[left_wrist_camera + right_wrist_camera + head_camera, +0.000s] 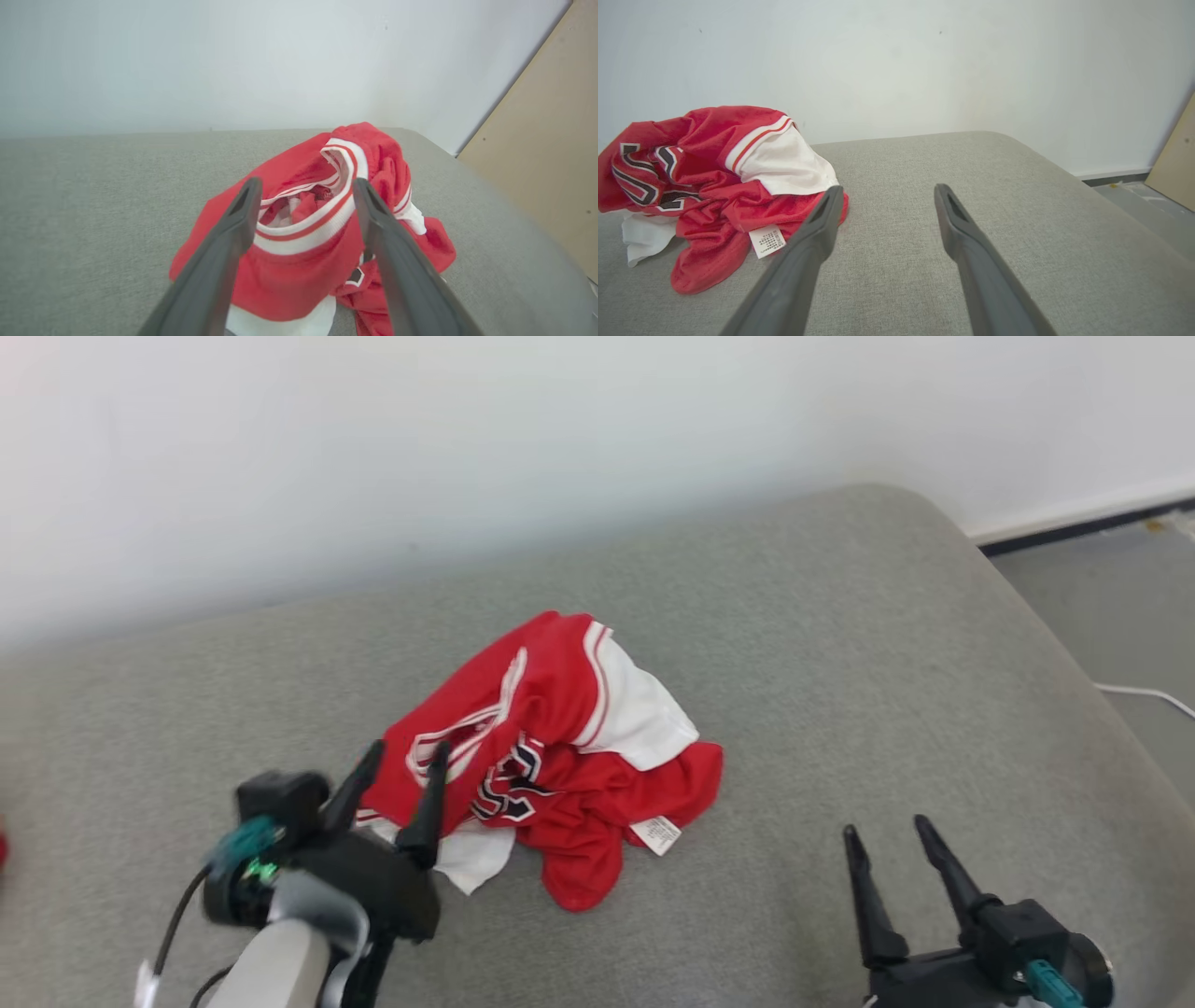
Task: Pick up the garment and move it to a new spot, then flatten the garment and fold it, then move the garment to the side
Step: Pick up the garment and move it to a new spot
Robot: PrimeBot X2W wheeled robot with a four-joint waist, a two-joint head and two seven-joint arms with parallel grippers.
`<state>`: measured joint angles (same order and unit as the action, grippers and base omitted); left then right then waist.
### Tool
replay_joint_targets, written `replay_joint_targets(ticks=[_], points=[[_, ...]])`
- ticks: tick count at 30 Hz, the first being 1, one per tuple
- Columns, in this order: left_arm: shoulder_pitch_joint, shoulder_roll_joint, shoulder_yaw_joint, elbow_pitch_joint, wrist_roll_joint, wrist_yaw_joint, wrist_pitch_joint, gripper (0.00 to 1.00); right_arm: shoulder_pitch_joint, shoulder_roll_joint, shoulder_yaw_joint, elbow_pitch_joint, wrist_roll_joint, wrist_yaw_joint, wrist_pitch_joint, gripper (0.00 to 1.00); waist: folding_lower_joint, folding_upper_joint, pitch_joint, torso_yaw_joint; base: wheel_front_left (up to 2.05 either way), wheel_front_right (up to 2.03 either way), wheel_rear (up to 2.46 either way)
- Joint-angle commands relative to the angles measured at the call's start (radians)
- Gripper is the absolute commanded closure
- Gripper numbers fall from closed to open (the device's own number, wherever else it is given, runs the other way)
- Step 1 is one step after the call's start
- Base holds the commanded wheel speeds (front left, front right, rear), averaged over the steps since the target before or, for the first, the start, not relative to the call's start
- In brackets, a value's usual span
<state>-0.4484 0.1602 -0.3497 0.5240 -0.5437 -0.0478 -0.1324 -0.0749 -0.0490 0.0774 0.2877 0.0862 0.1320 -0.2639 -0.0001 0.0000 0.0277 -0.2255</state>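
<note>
The left end effector (406, 767) is hovering by the near edge of the grey padded surface (840, 663). Its 2 fingers (219, 252) are standing wide, facing the crumpled red-and-white garment (560, 709) without pinching it. The garment is lying around mid-surface. The right end effector (887, 831) is hovering well apart, toward the near right corner, wide and empty. The garment's lettering is bunching up, unreadable.

Garment (560, 747) tag (659, 833) txt too small – lettering (509, 789) partly hidden in folds.

One garment (560, 737), one cushion (840, 663), one cable (1148, 693), two grippers: left gripper (408, 749), right gripper (885, 826).
</note>
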Motion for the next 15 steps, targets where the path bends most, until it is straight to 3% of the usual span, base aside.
replay_joint_targets(ticks=[1, 6, 15], points=[[0.043, 0.018, 0.021, -0.016, -0.006, 0.008, -0.046, 0.00, 0.015, -0.002, -0.020, -0.007, -0.017, -0.002, -0.001, 0.00, 0.0001, 0.0000, -0.052, 0.067, 0.00, 0.00, 0.00], [0.160, 0.061, 0.080, -0.087, 0.002, 0.023, -0.121, 0.00, 0.028, -0.002, -0.086, -0.027, -0.052, -0.002, 0.011, 0.00, 0.0001, 0.0000, -0.071, 0.130, 0.00, 0.00, 0.00], [0.354, 0.089, 0.186, -0.228, 0.055, 0.028, -0.132, 0.00, 0.042, -0.002, -0.148, -0.046, -0.081, -0.002, 0.024, 0.00, 0.0001, 0.0000, -0.088, 0.201, 0.00, 0.00, 0.00]])
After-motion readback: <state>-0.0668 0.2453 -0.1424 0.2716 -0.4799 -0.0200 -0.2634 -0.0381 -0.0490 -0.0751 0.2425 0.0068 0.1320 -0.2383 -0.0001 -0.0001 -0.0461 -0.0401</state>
